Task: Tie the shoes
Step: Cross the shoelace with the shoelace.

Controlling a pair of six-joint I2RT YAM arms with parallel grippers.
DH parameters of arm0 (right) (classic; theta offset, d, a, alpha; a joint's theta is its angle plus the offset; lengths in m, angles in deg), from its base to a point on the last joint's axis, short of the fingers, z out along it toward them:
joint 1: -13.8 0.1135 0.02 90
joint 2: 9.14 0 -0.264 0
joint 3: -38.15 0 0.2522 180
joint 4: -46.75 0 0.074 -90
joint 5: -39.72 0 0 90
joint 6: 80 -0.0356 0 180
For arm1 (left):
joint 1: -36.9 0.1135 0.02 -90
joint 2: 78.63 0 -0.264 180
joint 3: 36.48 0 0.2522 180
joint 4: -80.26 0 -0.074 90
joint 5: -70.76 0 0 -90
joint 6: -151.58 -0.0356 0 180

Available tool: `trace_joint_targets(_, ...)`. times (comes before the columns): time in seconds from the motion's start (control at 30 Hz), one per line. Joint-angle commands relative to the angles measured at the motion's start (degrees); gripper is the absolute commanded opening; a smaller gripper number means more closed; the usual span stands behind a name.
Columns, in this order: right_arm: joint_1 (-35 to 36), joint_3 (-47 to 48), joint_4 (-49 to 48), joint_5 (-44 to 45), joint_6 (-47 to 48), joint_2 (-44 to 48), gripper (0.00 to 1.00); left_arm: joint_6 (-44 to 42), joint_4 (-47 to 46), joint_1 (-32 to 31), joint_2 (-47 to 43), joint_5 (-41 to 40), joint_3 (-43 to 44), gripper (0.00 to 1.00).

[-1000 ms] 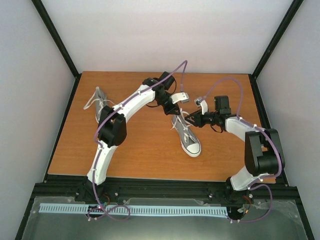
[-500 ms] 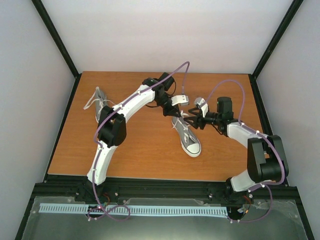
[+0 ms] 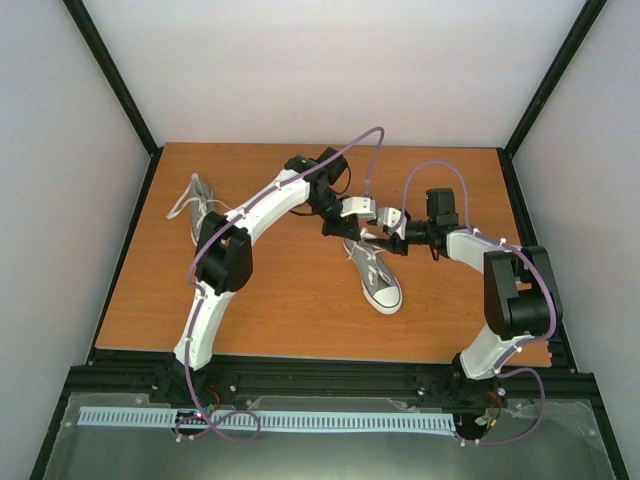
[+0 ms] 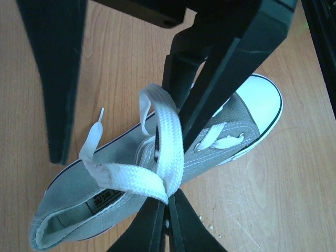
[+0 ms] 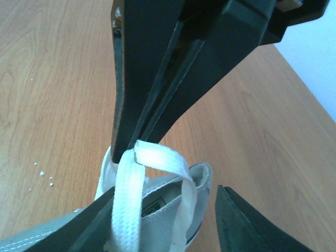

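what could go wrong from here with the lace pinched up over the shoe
1. The left end effector pinches the lace only at its tips; a pull might slip it free.
2. The open right end effector straddles that lace right beside the left one, so closing could knock them together.
3. The shoe sits unheld on the table; tugging may drag or tip it.

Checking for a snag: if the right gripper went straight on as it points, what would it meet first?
Likely the lace loop that the left gripper pinches, right ahead of the right gripper; depth is unclear.
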Motion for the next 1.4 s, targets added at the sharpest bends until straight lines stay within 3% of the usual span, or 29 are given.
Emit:
trace_joint_targets(0.0, 0.1, 2.31, 4.32, -5.21, 9.28, -1.6, 0.44, -1.36, 1.02, 0.26, 0.03, 2.18, 2.26, 0.05)
trace_joint_targets(0.2, 0.9, 3.42, 4.74, -4.08, 8.94, -2.61, 0.25, -0.82, 0.89, 0.24, 0.24, 3.06, 2.61, 0.06)
trace_joint_targets(0.4, 1.77, 6.08, 15.89, -3.53, 15.52, -2.4, 0.03, -0.21, 0.76, 0.25, 0.16, 2.91, 2.7, 0.06)
trace_joint_targets(0.8, 1.77, 5.49, 26.0, -6.32, 18.87, 0.63, 0.03, 5.44, -3.84, 0.42, 1.1, -1.52, 2.03, 0.13)
trace_joint_targets(0.97, 1.77, 6.88, 28.12, -7.08, 20.21, 0.21, 0.03, 7.56, -6.51, -0.07, 1.11, -1.69, 0.07, 0.25)
trace_joint_targets(1.03, 1.77, 7.16, 28.32, -6.62, 20.22, 0.08, 0.03, 7.38, -6.06, -0.27, 1.3, -0.76, -0.19, 0.36)
trace_joint_targets(1.37, 1.51, 7.95, 28.48, -5.16, 17.27, 0.07, 0.03, 0.25, -2.0, 2.17, -2.39, -3.39, 2.79, 0.64)
